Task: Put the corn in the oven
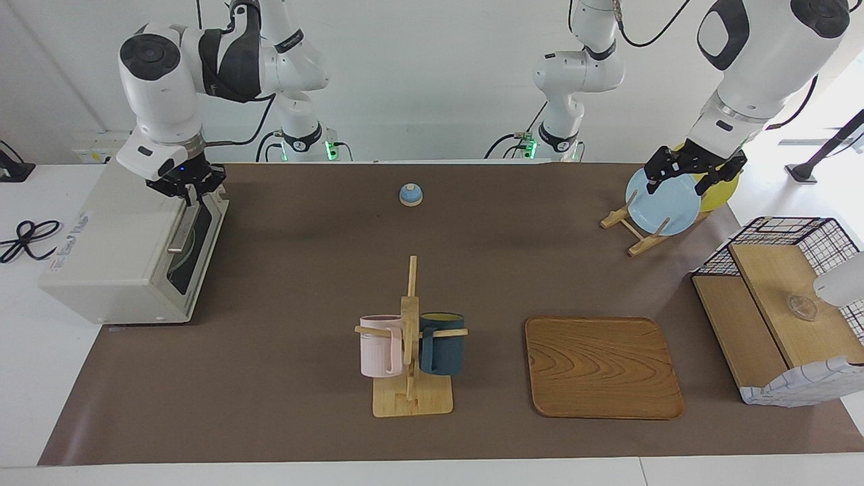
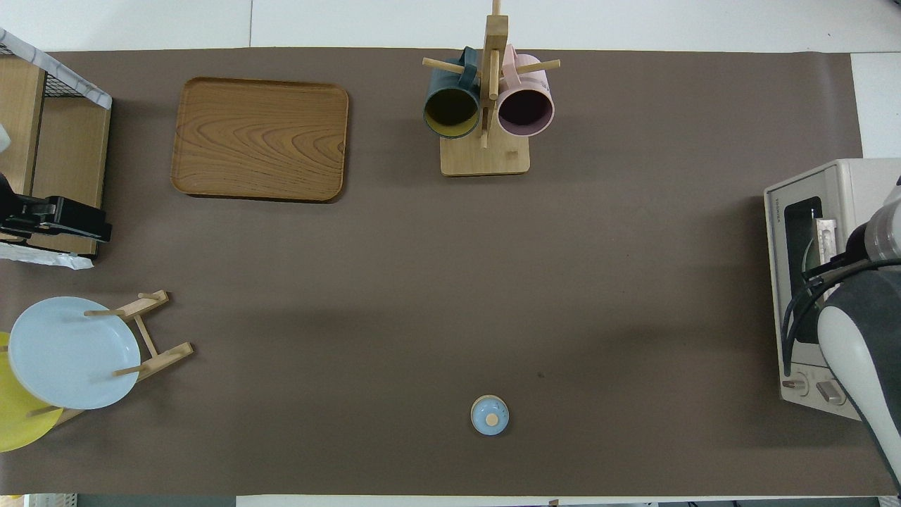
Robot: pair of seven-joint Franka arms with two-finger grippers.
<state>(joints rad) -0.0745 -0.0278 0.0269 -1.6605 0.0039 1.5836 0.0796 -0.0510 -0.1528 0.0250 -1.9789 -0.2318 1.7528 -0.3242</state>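
The cream-white oven (image 1: 101,270) stands at the right arm's end of the table, and its dark glass door looks shut. It also shows in the overhead view (image 2: 845,183). My right gripper (image 1: 194,197) is down at the end of the door's bar handle (image 1: 182,233) that is nearer to the robots. My left gripper (image 1: 692,179) is open and empty, up in the air by the shelf at the left arm's end. No corn shows in either view.
A wooden rack holds a blue plate (image 1: 663,202) and a yellow plate (image 1: 722,192). A small blue bell (image 1: 410,194) sits near the robots. A mug tree (image 1: 410,337) with two mugs, a wooden tray (image 1: 603,368) and a wire-and-wood shelf (image 1: 783,297) stand farther out.
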